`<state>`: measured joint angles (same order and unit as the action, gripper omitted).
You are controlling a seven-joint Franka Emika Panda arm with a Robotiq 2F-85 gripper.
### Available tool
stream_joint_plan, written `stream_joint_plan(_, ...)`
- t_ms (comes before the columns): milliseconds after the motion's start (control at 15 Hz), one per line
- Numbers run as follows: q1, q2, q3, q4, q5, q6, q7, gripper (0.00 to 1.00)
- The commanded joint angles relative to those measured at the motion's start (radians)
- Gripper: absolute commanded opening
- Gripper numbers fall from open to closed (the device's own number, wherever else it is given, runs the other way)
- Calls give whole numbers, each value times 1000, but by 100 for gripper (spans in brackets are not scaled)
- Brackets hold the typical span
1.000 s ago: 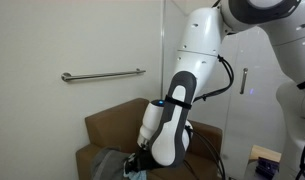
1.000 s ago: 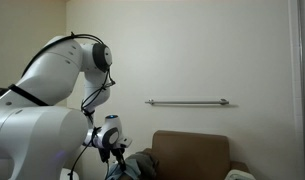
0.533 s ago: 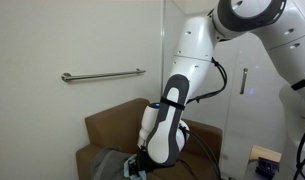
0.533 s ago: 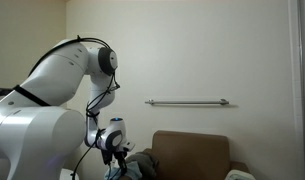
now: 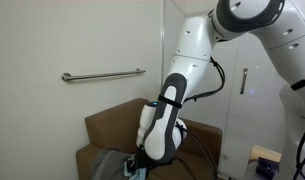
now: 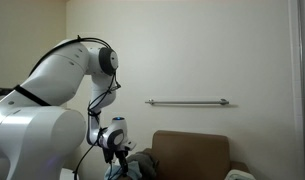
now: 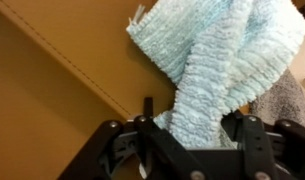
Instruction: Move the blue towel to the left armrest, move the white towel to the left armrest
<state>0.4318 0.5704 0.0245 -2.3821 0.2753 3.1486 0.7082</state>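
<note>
The blue towel, a light sky-blue ribbed cloth, lies bunched on brown upholstery and reaches down between my fingers in the wrist view. My gripper is open, its fingers standing wide on either side of the towel's fold. In both exterior views the gripper is low at the couch's end, by the left armrest. The white towel is at the couch's right end.
The brown couch stands against a pale wall with a metal grab rail. A dull gray cloth lies beside the blue towel. The robot's bulky white arm hides much of the seat.
The arm sank slightly toward the couch and then held still. The jaws have spread apart around the blue towel, which stays on the brown upholstery.
</note>
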Motion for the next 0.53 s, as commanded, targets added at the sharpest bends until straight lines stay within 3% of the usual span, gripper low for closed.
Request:
stream_joint_plan(0,-30,-15,3,-11,33,-52,-13,97)
stream_joint_plan(333,-67,-86,38,-65,34,-92,-25,100)
stream_joint_plan(467,-78,-126,66,-103,41,-48,-27,100)
